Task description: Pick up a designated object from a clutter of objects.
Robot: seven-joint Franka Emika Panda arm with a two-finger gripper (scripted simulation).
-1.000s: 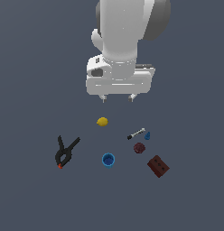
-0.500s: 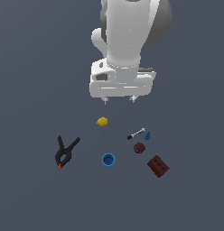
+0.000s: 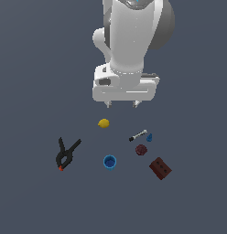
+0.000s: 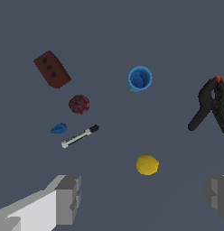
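Observation:
The dark maroon bumpy ball (image 3: 141, 150) lies on the grey floor between the black-and-white marker (image 3: 137, 135) and the brown block with holes (image 3: 160, 168). In the wrist view the ball (image 4: 79, 104) sits between the block (image 4: 51, 69) and the marker (image 4: 80, 136). My gripper (image 3: 122, 105) hangs open and empty well above the clutter, above the yellow lemon (image 3: 103, 123). Its fingers (image 4: 66, 200) frame the lemon (image 4: 147, 164) in the wrist view.
A blue cup (image 3: 110, 162) stands upright near the middle. A black clamp (image 3: 66, 153) with a red tip lies at the exterior view's left. A tiny blue piece (image 3: 149, 137) lies by the marker's end. All rest on a plain dark grey floor.
The arm has shifted slightly downward in the exterior view. The objects have not moved.

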